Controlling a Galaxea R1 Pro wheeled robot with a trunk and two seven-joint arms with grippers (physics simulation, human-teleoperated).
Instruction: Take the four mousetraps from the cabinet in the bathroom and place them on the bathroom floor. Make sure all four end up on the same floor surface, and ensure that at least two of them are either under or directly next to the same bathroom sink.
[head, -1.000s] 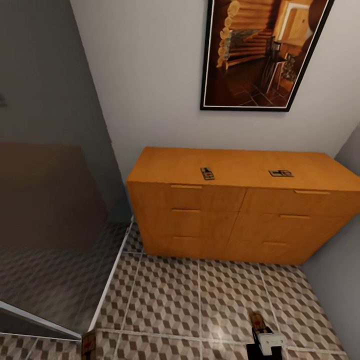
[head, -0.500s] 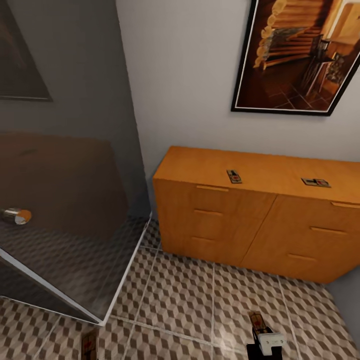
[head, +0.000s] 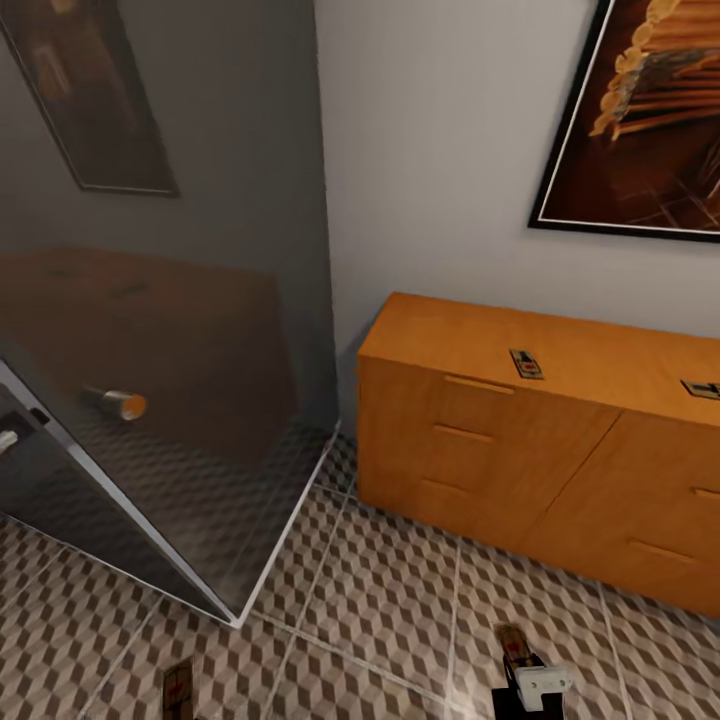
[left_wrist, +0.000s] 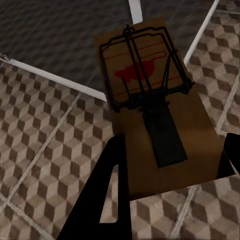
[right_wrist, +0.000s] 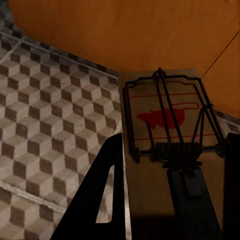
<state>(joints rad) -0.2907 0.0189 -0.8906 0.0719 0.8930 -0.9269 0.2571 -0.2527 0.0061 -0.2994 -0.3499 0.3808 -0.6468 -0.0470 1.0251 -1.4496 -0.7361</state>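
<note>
The head camera is swinging to the robot's left since a second ago: the wide orange-brown wooden cabinet (head: 545, 450) with slab-handled drawers is sliding toward the right edge of the head view, the dark-framed painting (head: 640, 120) is running off the corner, and a tall grey reflective glass panel (head: 170, 330) is now taking up the left half. The things themselves are not shifting.

All the cabinet's visible drawers are sitting closed. Two small flat tan wooden mousetraps are lying on its top, well apart: one (head: 526, 363) near the front edge above a drawer handle, the other (head: 703, 389) cut by the frame's right edge.

The left gripper (left_wrist: 170, 165) is pinching a third mousetrap (left_wrist: 150, 100) between its black fingers (left_wrist: 107, 195), carrying it flat above the brown, beige and white cube-patterned tile floor (head: 400, 620); the trap is showing dark wire spring bars and a red mark on its tan board. In the head view it is appearing low at the left (head: 177, 688).

The right gripper (right_wrist: 172, 190) is likewise clamping a fourth mousetrap (right_wrist: 170, 135), wire bars and red mark facing up, held over the tiles just in front of the cabinet; in the head view it (head: 513, 645) is jutting beyond the white gripper body (head: 540, 684).
</note>
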